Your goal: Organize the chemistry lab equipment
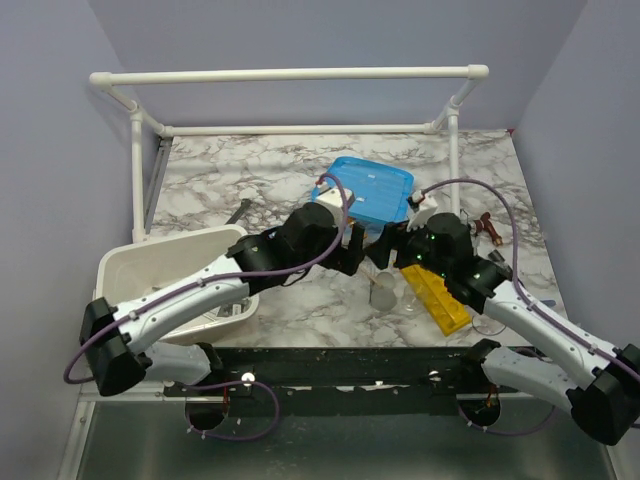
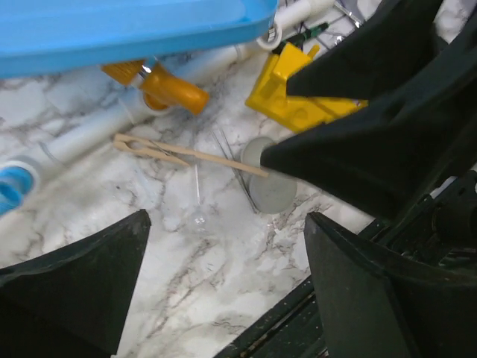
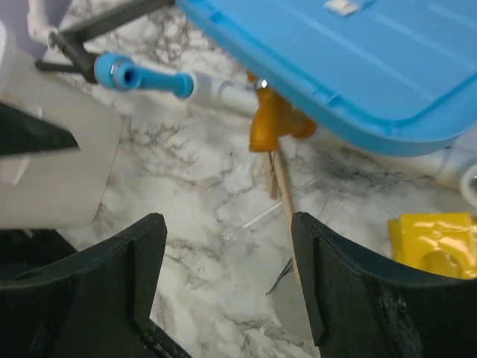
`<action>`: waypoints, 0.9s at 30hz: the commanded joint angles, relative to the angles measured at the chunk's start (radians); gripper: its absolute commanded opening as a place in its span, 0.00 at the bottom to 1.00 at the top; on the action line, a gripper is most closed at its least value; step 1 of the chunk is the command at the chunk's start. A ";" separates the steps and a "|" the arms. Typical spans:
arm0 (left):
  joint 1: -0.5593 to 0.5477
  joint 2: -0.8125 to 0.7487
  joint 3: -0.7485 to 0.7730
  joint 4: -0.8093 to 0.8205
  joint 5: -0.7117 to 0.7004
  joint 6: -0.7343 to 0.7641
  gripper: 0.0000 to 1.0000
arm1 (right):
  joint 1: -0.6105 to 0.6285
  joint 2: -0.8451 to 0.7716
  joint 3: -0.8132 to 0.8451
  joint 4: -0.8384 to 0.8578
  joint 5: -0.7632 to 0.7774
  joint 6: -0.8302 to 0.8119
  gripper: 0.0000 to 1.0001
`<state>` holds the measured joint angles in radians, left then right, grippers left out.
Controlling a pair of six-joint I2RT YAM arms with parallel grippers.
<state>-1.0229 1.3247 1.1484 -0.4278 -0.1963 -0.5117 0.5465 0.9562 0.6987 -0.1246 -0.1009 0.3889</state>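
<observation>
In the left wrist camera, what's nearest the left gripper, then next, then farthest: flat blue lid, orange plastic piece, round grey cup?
1. Round grey cup, just ahead.
2. Orange plastic piece, beyond, leftward.
3. Flat blue lid, farthest, top.

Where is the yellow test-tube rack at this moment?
In the top view the yellow test-tube rack lies right of centre, nearer than the blue lid, partly hidden by the right arm, with a grey cylinder to its left.

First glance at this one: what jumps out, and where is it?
The bright blue lid at mid-table stands out first. Next come the yellow test-tube rack at the near right and the white tub at the near left. The left gripper and right gripper both hang open above thin wooden sticks.
</observation>
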 commanded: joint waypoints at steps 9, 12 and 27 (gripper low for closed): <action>0.397 -0.346 -0.089 -0.018 0.167 0.238 0.93 | 0.246 0.234 0.035 -0.148 0.408 0.017 0.70; 0.525 -0.417 -0.137 -0.002 0.156 0.213 0.93 | 0.269 0.295 0.046 -0.143 0.446 0.005 0.69; 0.708 -0.580 -0.277 0.067 -0.087 0.289 0.96 | 0.389 0.601 0.173 -0.142 0.574 -0.140 0.44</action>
<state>-0.3214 0.7742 0.8871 -0.3889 -0.1913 -0.2470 0.9241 1.4990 0.8257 -0.2428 0.3920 0.2848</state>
